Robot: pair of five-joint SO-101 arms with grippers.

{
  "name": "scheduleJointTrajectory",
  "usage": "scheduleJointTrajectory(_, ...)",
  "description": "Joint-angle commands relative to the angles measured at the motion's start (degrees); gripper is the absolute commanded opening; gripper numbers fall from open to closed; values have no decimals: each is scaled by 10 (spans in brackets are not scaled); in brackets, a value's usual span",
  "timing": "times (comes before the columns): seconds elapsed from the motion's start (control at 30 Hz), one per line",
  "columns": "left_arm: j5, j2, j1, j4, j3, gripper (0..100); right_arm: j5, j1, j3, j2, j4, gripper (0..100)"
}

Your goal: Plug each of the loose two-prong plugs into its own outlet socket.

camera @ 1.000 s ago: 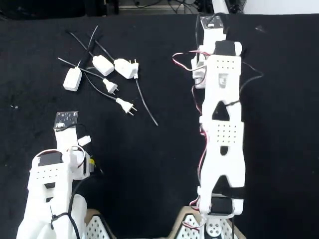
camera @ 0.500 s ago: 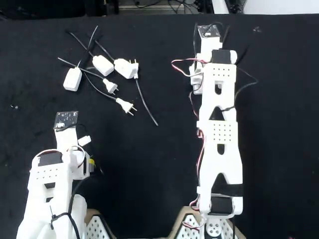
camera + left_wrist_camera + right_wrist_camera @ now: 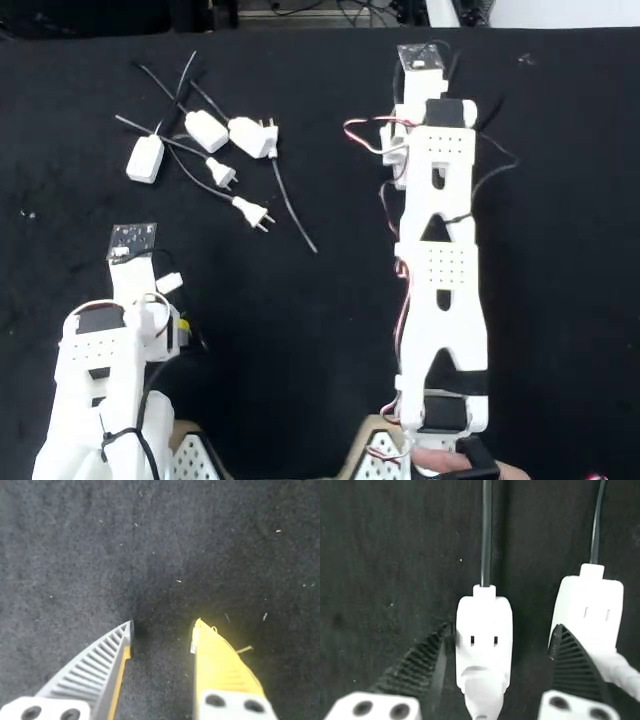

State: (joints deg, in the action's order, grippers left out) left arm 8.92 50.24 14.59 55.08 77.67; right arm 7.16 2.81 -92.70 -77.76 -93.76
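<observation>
Peeking through the right wrist cam: got the right claw [image 3: 501, 629] spread wide, pinching nothing, straddling a socket [image 3: 484, 650] between the two fingers. Can't say for sure whether either finger touches it. Slots facing up, long axis dead in line with the claw, cord [image 3: 486, 530] heading straight away from it. Also a second socket [image 3: 592, 607] just beside, outboard of one finger and parallel to the first. Reckon squeezing would catch only the middle one, but tight on that side.

Over on the left wrist cam: left claw [image 3: 163, 625] spread too, holding nothing, just bare cloth [image 3: 150, 540] under it.

From up high: spotted the plugs [image 3: 222, 173] in a tangle of cords at the far left of the table, prongs aimed toward the right arm's side and a bit back toward the bases. Plus a fat plug [image 3: 255, 137] with prongs in the same pile. Much nearer the left arm, out ahead of it, and well apart from the right arm, stretched nearly to the far edge of the cloth. Loads of open cloth between pile and right arm for carrying a plug across. Guessing both sockets by the right claw have a plug in already
</observation>
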Motion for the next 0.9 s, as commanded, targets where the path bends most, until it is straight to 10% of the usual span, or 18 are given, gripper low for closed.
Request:
scheduleJointTrajectory(0.0,3,6,5,-7,0,202,0,-6,-29,47,15,276)
scheduleJointTrajectory(0.87,3,6,5,-7,0,202,-6,-131,153,525,-77,276)
